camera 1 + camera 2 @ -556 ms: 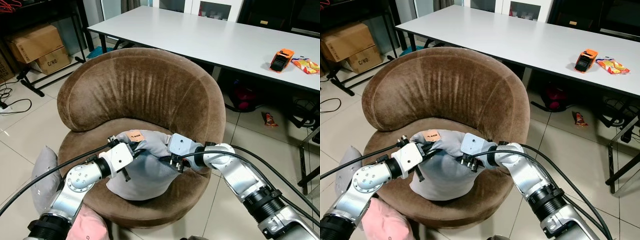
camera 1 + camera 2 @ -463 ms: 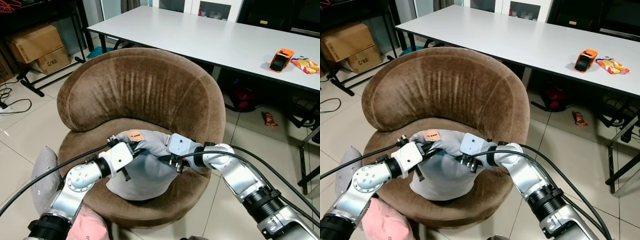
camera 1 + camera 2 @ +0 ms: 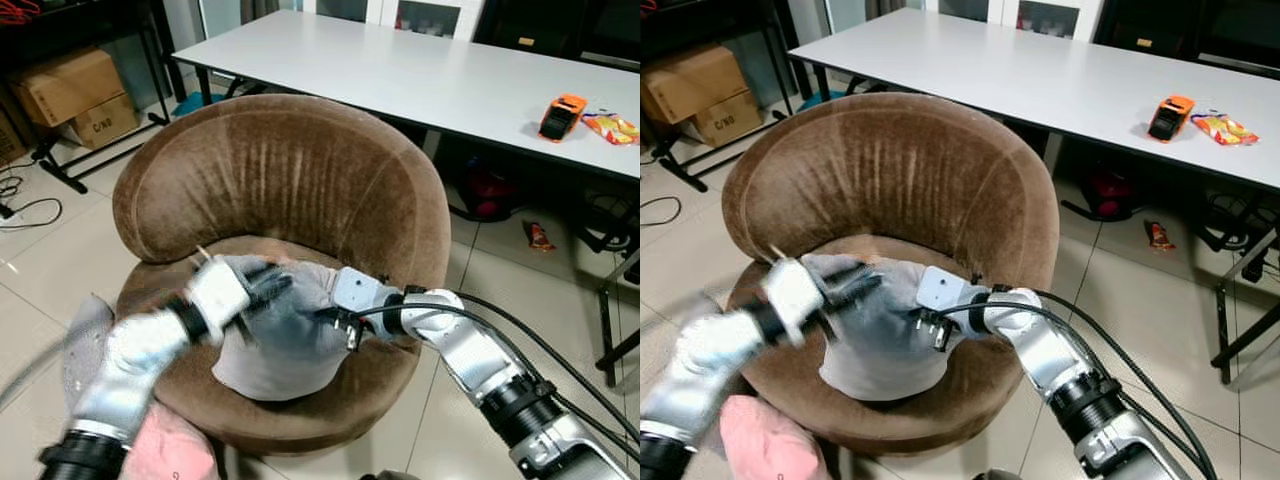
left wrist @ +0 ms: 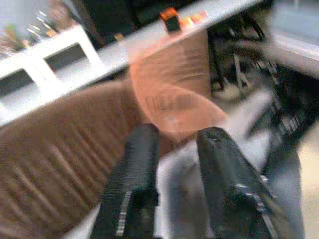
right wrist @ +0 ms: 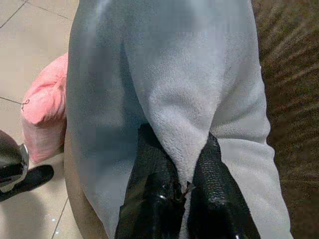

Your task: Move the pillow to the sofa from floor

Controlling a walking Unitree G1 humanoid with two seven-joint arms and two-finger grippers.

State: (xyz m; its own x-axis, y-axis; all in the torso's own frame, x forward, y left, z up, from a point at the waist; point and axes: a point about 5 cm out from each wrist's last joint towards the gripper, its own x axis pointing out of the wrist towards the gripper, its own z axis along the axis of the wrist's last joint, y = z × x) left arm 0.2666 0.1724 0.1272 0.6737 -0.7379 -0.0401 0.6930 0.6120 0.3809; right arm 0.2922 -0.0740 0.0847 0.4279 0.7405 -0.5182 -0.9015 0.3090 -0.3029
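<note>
The grey pillow (image 3: 280,335) lay on the seat of the round brown sofa (image 3: 290,180), slumped toward its front edge. The right pincer (image 5: 185,164) was clamped on the pillow: in the right wrist view its two black fingers (image 5: 154,169) pinched a raised fold of grey fleece between them. From the head views this pincer sat at the pillow's right side, the silver arm reaching in from the lower right with black cables trailing behind.

The left pincer (image 3: 262,285) was blurred, sitting over the pillow's upper left corner. In the left wrist view its fingers (image 4: 139,159) stood slightly apart, with an orange tag (image 4: 172,107) hanging just past their tips and grey fabric showing between them; whether they gripped anything could not be told through the blur.

On the floor by the sofa's left front lay a pink pillow (image 3: 765,440), and another grey cushion (image 3: 85,335) rested against the sofa's left side. Behind the sofa stood a long white worktop (image 3: 400,70) carrying an orange device (image 3: 561,115) and a snack packet (image 3: 612,126). Cardboard boxes (image 3: 75,95) sat at the far left.
</note>
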